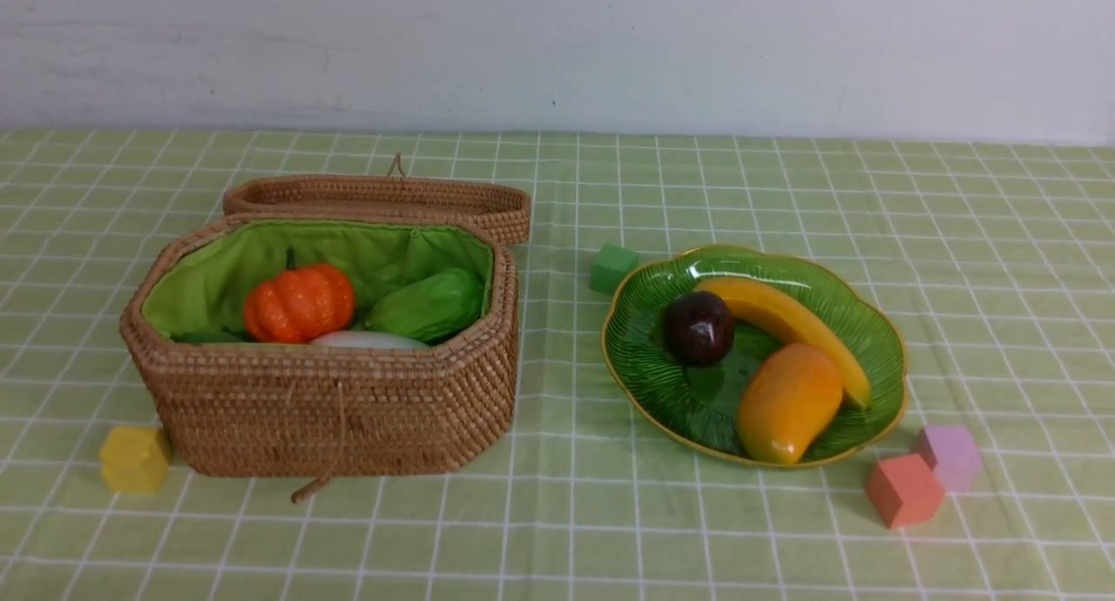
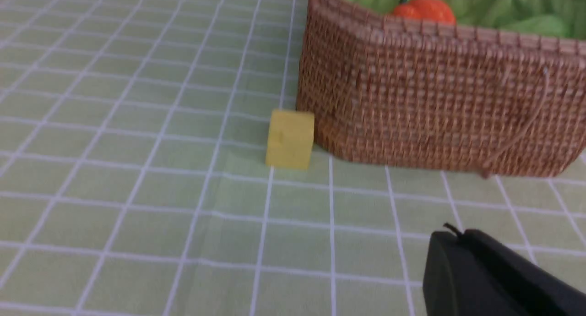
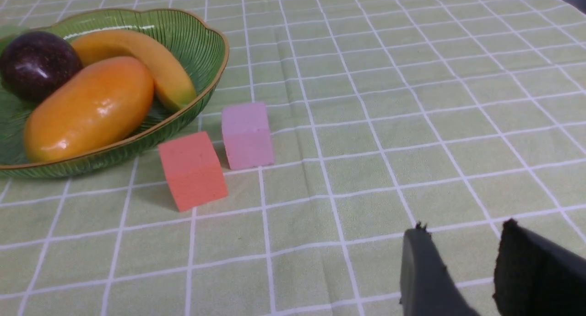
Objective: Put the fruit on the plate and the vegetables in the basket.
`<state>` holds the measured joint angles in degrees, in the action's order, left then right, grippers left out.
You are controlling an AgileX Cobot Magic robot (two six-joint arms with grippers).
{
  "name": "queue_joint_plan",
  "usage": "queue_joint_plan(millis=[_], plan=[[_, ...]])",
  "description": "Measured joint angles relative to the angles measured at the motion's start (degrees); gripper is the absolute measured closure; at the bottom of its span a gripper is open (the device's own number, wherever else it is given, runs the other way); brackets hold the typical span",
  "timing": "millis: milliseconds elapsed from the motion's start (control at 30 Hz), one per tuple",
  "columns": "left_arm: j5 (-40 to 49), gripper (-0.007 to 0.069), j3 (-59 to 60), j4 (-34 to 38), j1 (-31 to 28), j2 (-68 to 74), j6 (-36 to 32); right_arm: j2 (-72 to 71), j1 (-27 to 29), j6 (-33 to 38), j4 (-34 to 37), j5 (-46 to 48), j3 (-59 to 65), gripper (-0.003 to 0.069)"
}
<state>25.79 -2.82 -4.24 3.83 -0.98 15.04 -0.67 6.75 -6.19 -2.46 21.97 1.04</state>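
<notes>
Fruit on the plate (image 1: pixel 880 322), vegetables in the basket (image 1: pixel 331 401).
Open desk (image 1: pixel 784 192) stretches behind; cubes (image 1: pixel 906 489) crowd the plate's edge; left hand (image 2: pixel 462 247) clenched, right hand (image 3: pixel 462 252) parted, empty.

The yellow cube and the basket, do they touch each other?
Touching. In the left wrist view the yellow cube sits with its far edge against the basket wall, with no tablecloth visible between them.

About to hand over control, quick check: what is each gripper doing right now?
Left gripper: shut, holding nothing.
Right gripper: open, with a gap between the fingers, holding nothing.
</notes>
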Motion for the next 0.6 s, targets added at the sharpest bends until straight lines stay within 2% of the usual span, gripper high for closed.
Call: queue_joint_plan(millis=[233, 600], plan=[[-4.9, 0.0637, 4.4, 2.5, 0.0, 0.0, -0.1, 0.0, 0.0, 0.0, 0.0, 0.0, 0.0, 0.0419], [-5.5, 0.0629, 4.5, 2.5, 0.0, 0.0, -0.1, 0.0, 0.0, 0.0, 0.0, 0.0, 0.0, 0.0419]])
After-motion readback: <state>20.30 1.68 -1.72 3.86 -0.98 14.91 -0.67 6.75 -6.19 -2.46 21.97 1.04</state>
